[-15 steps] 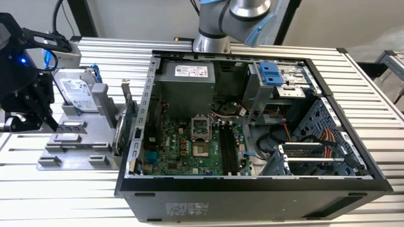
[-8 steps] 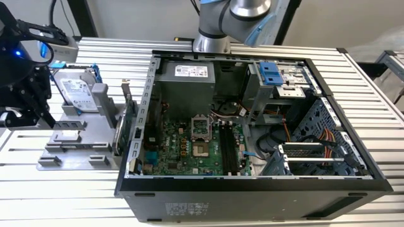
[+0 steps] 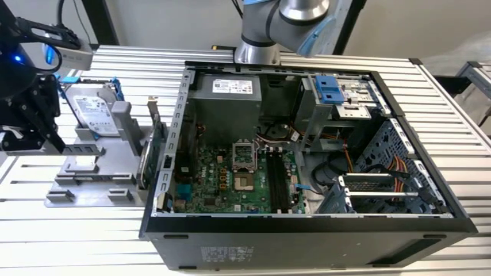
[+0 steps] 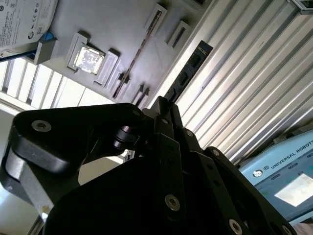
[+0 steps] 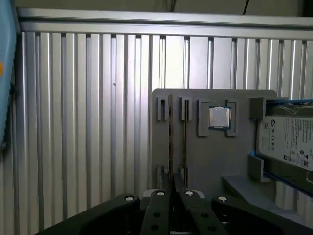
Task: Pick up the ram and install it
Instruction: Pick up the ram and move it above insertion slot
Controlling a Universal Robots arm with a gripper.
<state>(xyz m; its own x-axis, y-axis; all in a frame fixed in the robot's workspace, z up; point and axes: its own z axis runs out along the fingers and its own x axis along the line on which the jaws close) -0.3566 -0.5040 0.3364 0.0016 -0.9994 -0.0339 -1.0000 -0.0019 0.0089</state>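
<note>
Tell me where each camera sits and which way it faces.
Exterior view: off the arm, looking down into the open computer case on the slatted table; arm and tool show.
First wrist view: on the wrist, looking past the tool at the grey holder and its processor.
Second wrist view: on the wrist, past the tool's linkage, at that holder.
Shared by all: the hard drive.

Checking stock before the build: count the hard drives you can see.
1. The hard drive sits on the gray holder, to the exterior view's left of the computer case. Another could be hidden inside the case's bays.
</note>
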